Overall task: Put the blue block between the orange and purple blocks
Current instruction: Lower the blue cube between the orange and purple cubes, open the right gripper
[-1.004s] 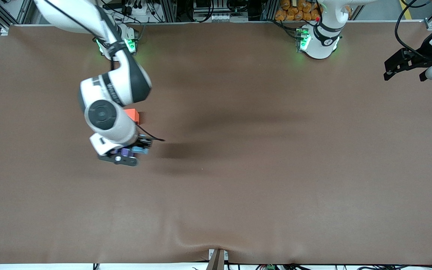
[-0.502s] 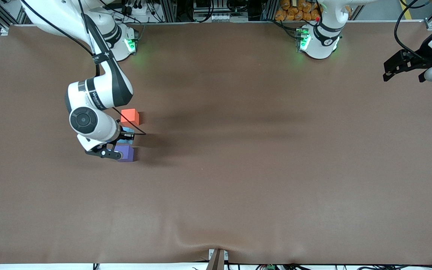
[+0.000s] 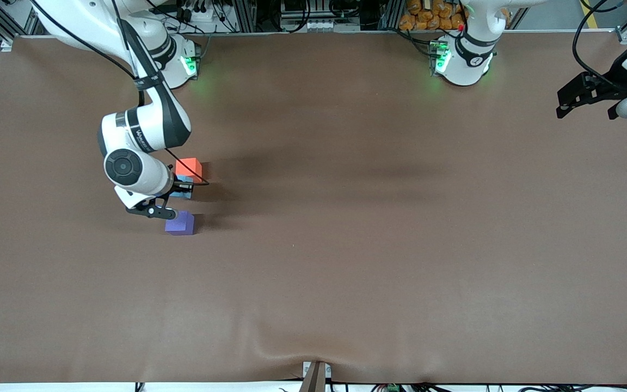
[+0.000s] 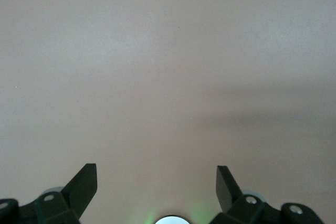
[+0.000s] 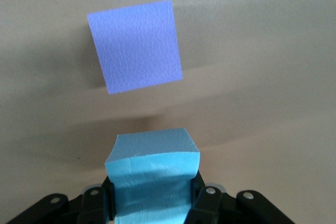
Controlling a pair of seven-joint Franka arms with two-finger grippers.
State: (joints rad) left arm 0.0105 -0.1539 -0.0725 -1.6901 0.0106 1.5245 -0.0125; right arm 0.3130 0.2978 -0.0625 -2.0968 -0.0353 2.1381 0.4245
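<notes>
The orange block (image 3: 189, 168) and the purple block (image 3: 180, 223) sit on the brown table toward the right arm's end, the purple one nearer the front camera. My right gripper (image 3: 170, 198) is shut on the blue block (image 3: 182, 181) and holds it low over the gap between them, close beside the orange block. In the right wrist view the blue block (image 5: 152, 174) sits clamped between the fingers (image 5: 206, 203), with the purple block (image 5: 135, 45) apart from it. The orange block is out of that view. My left gripper (image 3: 585, 98) waits open and empty above the table's left-arm end (image 4: 156, 182).
The brown table cover (image 3: 346, 245) has a raised wrinkle at its front edge near a bracket (image 3: 316, 375). The arm bases (image 3: 460, 60) stand along the edge farthest from the front camera.
My right gripper, still holding the blue block, has moved off the purple block toward the orange block. The purple block now shows in full. The left arm has not moved.
</notes>
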